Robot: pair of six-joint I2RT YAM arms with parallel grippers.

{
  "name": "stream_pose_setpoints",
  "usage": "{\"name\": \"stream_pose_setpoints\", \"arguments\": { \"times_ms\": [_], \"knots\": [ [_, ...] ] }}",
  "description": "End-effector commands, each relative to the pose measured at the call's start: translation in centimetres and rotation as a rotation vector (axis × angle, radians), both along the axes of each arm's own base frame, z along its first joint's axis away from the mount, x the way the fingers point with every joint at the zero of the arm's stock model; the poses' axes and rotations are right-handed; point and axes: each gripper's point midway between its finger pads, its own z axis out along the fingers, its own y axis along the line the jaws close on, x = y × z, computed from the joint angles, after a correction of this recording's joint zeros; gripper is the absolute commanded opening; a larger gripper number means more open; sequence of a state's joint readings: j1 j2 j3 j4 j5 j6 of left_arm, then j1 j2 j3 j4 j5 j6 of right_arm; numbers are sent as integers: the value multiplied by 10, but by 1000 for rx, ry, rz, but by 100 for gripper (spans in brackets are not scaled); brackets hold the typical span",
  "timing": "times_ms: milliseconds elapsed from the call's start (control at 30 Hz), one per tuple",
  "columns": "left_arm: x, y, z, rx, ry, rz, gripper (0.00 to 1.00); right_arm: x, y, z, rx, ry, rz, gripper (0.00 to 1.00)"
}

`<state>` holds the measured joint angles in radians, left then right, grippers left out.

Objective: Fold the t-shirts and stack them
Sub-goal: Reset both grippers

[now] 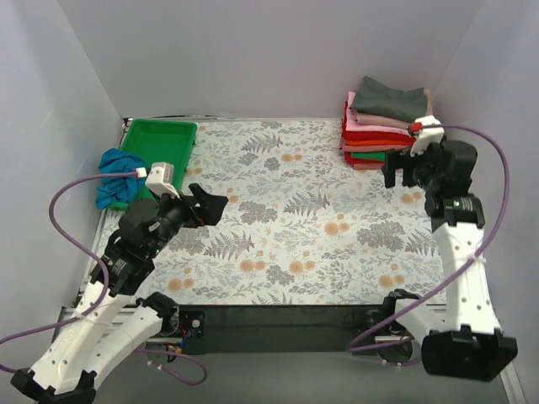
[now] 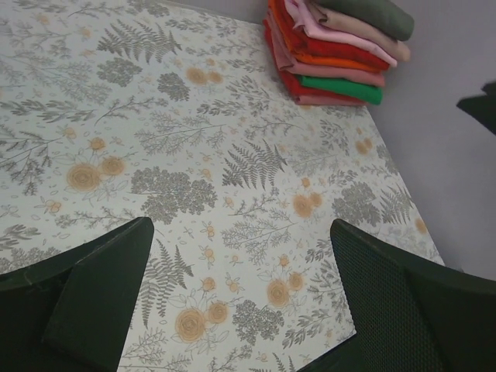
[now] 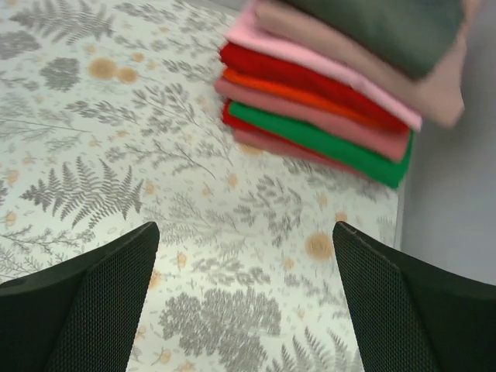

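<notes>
Now the folded t-shirts sit as a stack (image 1: 376, 135) in the table's (image 1: 312, 244) far right corner, close to the right wall. A grey shirt (image 1: 389, 98) lies on top. Under it the right wrist view shows dusty rose, pink, red, orange, rose and green layers, with edges roughly in line.

One blue shirt (image 1: 112, 175) lies crumpled at the table's left edge, against the left rim of the green tray (image 1: 160, 139).

The right tool (image 1: 404, 172) hangs just on the near side of the stack, not touching it. Its fingers (image 3: 93, 310) are spread wide, and only the table's fern print shows between them.

The left tool (image 1: 206, 204) hovers over the left part of the table, just beside the tray's near right corner and well apart from the stack. Its fingers (image 2: 93, 302) are likewise spread wide with only the print between them, pointing across the table toward the stack.
</notes>
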<state>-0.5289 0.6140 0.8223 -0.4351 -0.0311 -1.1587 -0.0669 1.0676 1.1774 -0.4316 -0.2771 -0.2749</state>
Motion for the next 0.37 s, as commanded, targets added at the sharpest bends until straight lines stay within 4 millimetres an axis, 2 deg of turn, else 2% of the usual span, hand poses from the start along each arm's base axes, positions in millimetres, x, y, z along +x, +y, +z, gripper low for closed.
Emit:
{"name": "stream_pose_setpoints", "arguments": {
  "times_ms": [0, 67, 100, 167, 333],
  "knots": [
    [13, 21, -4, 46, 93, 149, 98, -21, -55, 25, 64, -165, -376, 98],
    [13, 23, 0, 53, 104, 159, 98, -33, -67, 16, 84, -121, -451, 98],
    [13, 23, 9, 49, 93, 161, 98, -40, -76, 17, 84, -128, -499, 98],
    [13, 24, 9, 62, 95, 162, 98, -48, -80, 9, 65, -116, -517, 99],
    [8, 27, 13, 71, 99, 156, 98, -62, -75, 5, 22, -131, -466, 98]
  ]
}}
